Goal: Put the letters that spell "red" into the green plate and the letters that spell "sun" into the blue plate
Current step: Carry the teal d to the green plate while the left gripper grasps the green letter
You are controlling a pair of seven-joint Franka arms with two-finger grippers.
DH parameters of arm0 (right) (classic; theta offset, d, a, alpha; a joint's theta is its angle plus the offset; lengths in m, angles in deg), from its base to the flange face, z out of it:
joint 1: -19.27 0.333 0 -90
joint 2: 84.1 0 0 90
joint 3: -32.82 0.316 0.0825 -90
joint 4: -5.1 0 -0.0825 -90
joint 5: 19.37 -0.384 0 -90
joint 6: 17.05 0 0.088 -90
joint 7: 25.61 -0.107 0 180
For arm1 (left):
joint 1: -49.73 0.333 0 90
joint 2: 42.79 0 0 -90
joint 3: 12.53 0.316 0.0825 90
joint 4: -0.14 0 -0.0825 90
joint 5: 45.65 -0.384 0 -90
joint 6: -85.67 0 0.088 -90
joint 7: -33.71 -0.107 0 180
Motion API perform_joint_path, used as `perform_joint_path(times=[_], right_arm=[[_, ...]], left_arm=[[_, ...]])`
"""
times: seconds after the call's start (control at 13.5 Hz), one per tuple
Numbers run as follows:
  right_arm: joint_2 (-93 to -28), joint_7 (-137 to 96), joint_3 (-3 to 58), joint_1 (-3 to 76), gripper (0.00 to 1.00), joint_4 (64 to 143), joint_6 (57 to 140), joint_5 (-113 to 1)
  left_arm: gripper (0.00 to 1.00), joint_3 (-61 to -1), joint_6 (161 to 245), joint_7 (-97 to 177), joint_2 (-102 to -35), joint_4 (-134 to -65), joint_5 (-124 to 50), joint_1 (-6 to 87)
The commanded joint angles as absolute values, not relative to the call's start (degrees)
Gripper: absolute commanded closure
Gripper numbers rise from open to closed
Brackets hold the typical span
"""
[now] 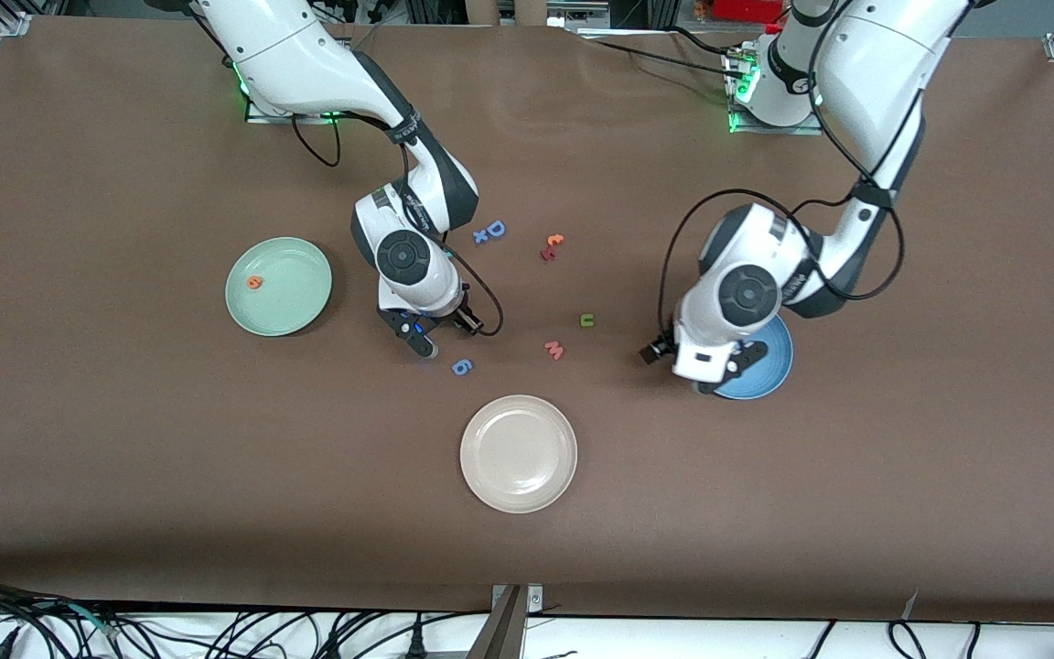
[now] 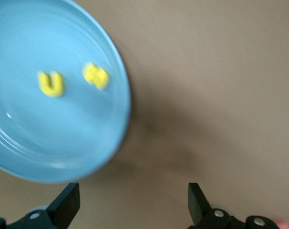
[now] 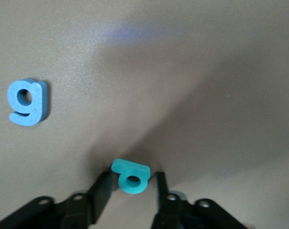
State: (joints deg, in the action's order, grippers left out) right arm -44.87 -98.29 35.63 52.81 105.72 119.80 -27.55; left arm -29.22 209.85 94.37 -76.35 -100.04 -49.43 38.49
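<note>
The teal "d" [image 3: 124, 168] lies on the table between the fingers of my right gripper [image 3: 132, 180], which stand close on either side of it with a thin gap on one side. That gripper [image 1: 422, 340] is low over the table between the green plate [image 1: 300, 297] and the blue "g" [image 1: 461, 367]. An orange "e" [image 1: 255, 283] lies in the green plate. My left gripper [image 2: 134, 205] is open and empty beside the rim of the blue plate [image 2: 20, 138], which holds a yellow "u" [image 2: 51, 83] and a yellow "s" [image 2: 96, 75]. The dark green "n" [image 1: 587, 320] lies on the table.
A cream plate [image 1: 518, 453] sits nearest the front camera. A pink "w" [image 1: 553, 350] lies beside the green "n". A blue "D" [image 1: 494, 229] with a small "x", and an orange and a red letter [image 1: 553, 245], lie farther from the camera.
</note>
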Motion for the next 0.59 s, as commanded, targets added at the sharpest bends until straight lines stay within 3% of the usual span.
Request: perform_joint_path(times=[0.0,0.52], right_arm=[[-44.64,-98.65,35.36,53.28,0.64,105.91,119.09,-28.33],[-44.82,-98.47,35.28,53.28,0.75,105.91,118.12,-28.24]], left_arm=[[0.00,-29.06,212.04,95.23,-77.32,-100.58,-50.13,33.22],[0.04,-28.97,222.96,94.18,-82.86,-100.76,-50.92,27.84]])
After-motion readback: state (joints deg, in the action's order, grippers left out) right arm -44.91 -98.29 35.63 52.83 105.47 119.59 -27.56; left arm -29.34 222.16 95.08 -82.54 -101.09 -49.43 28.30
